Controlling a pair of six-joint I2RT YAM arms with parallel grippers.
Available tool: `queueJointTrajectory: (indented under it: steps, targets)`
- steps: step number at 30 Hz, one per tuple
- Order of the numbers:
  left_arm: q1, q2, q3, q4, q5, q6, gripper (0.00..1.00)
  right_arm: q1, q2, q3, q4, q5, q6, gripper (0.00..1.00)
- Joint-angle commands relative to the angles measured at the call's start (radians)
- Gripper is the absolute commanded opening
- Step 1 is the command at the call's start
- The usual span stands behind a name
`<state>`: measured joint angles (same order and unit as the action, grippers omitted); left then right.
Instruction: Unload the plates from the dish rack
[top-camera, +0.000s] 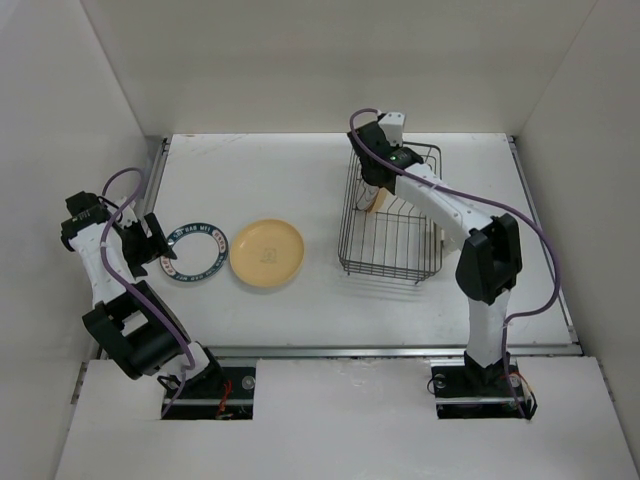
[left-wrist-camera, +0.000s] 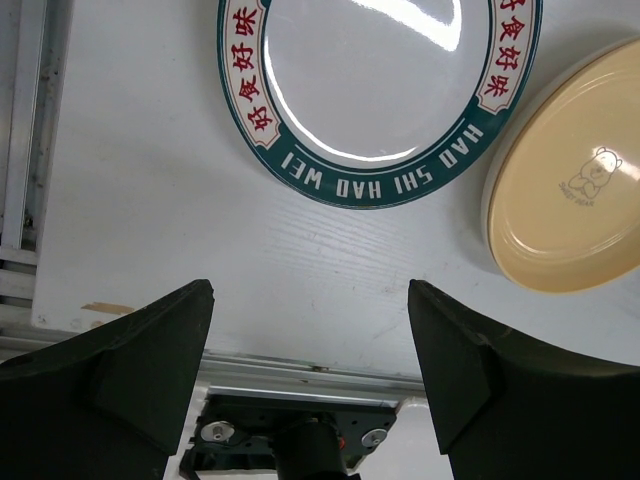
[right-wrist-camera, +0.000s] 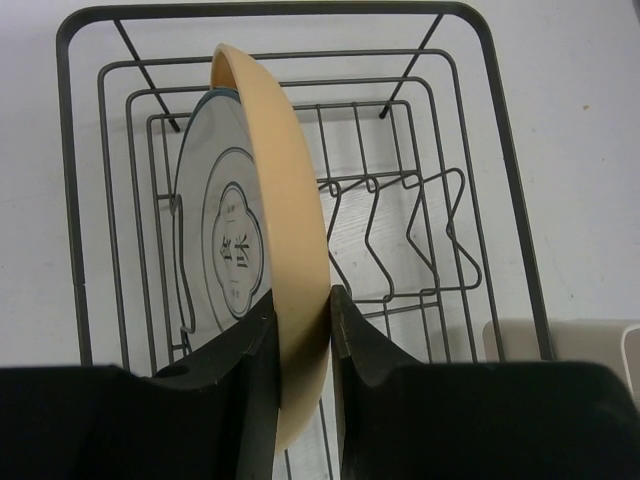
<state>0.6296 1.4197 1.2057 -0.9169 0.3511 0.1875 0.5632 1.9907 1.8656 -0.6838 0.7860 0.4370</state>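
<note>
We see right claw (right-wrist-camera: 302, 300) clamped on cream plate (right-wrist-camera: 285, 200) rim, upright in dish rack (top-camera: 395, 245); plate's lower edge showing between fingers. Ringed plate (right-wrist-camera: 215, 240) half covered behind it. Left claw (left-wrist-camera: 310, 290) open above tabletop (left-wrist-camera: 130, 200), near lettered plate (left-wrist-camera: 370, 90), cut off at frame top; yellow plate (left-wrist-camera: 570, 200) just beside.

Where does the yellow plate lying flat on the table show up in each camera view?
Top external: the yellow plate lies at centre, left of the dish rack.
Left wrist: at the right edge, cut off by the frame.
Right wrist: not in it; the tan plate there stands in the rack.
Shared landmark: the lettered-rim plate beside it, in top and left wrist views.
</note>
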Motion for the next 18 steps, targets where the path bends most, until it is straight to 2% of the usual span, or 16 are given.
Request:
queueJointTrajectory:
  steps: [1,8,18]
  targets:
    - [-0.004,-0.027,-0.005,-0.005,0.008,0.018,0.76,-0.002,-0.063,0.066,0.013,0.093,-0.038,0.0]
    - [-0.004,-0.027,0.005,-0.005,0.008,0.018,0.76,0.009,-0.063,0.171,-0.023,0.16,-0.099,0.0]
    - [-0.004,-0.018,0.005,-0.005,0.008,0.018,0.76,0.009,-0.023,0.179,-0.042,0.182,-0.133,0.03]
